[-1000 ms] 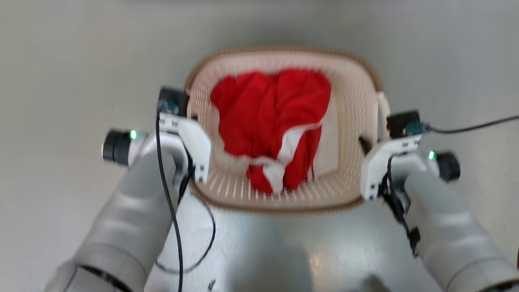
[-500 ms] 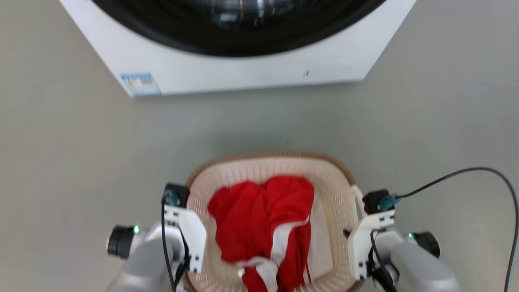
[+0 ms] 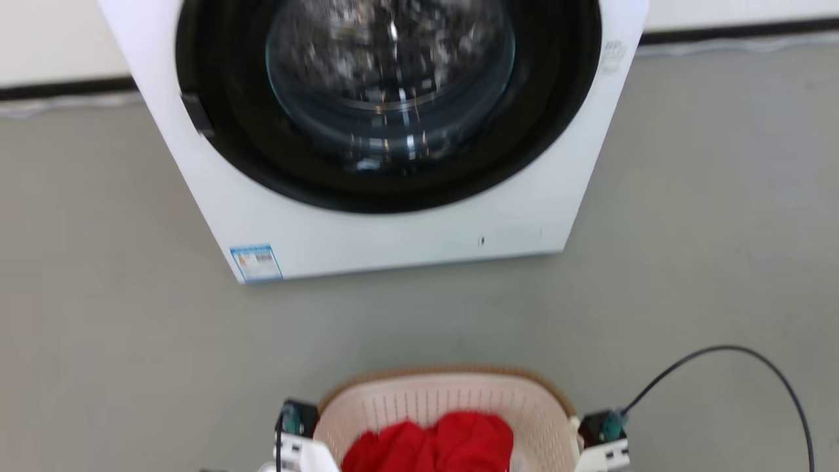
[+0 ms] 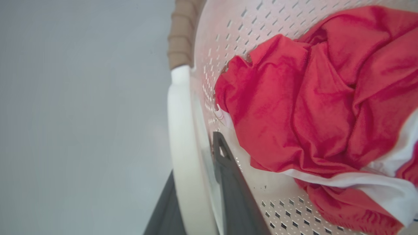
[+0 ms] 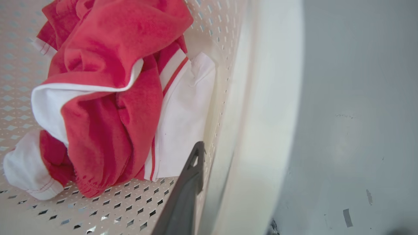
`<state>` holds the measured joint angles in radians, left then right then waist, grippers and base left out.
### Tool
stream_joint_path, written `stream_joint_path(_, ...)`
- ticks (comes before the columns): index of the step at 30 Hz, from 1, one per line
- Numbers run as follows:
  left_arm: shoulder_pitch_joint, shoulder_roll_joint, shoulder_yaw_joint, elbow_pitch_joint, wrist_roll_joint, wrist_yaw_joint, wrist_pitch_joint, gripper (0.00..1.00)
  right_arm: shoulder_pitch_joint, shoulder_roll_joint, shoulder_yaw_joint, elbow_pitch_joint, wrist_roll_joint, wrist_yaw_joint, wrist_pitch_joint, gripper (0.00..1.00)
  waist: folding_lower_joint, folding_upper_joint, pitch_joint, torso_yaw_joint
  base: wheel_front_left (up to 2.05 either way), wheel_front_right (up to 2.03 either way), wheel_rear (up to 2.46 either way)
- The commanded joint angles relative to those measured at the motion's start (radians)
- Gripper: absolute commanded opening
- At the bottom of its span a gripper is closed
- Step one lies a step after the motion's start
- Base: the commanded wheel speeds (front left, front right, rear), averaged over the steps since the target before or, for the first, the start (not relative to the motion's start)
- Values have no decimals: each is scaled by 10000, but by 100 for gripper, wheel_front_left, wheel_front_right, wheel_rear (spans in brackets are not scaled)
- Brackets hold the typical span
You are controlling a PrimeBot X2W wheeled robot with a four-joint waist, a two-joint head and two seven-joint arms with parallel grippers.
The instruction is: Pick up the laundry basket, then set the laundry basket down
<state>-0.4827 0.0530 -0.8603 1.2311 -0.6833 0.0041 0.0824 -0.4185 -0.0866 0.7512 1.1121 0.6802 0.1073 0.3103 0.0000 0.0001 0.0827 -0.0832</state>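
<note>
With the basket point(image 3: 452, 387) near the robot, facing the washer point(image 3: 393, 249), left gripper point(image 4: 196, 156) clamped across its left handle point(image 4: 179, 114), right gripper point(image 5: 228, 156) seemingly likewise pinching the right handle point(image 5: 271, 98), move both arms level and together.

The laundry basket point(image 3: 426, 401) is cream-white, dotted with rows of holes, under a brown woven-look rim point(image 3: 452, 371). Its loop handle point(image 4: 183, 137) is white. The garment point(image 3: 432, 446) inside is bright red with white bands and thin red stripes. My left claw point(image 4: 196, 163) and right claw point(image 5: 238, 156) have dark grey fingers. The washer point(image 3: 406, 242) is white with a black door ring and a blue label point(image 3: 255, 263). The floor point(image 3: 98, 341) is grey, and my cable point(image 3: 721, 351) is black.
</note>
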Motion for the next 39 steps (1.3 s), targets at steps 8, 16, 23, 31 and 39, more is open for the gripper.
stream_joint_path(8, 360, -28, -212, -662, -560, 181, 256, 0, 203, 364, 531, -426, 415, 234, 181, 0, 0, -1, -839, 157, 0, 0, 0)
stream_joint_path(16, 485, -28, -489, -757, -964, 298, 353, 0, 127, 364, 677, -319, 629, 234, 217, 0, 0, -1, -942, 300, 0, 0, 0)
stream_joint_path(23, 501, -28, -689, -721, -1197, 335, 408, 0, 81, 364, 826, -325, 753, 234, 212, 0, 0, -1, -958, 244, 0, 0, 0)
stream_joint_path(31, 437, -28, -955, -682, -1441, 353, 458, 0, -31, 364, 939, -249, 904, 234, 177, 0, 0, -1, -929, 186, 0, 0, 0)
stream_joint_path(39, 357, -28, -1202, -561, -1618, 356, 455, 0, -96, 364, 1049, -200, 1090, 234, 124, 0, 0, -1, -876, 237, 0, 0, 0)
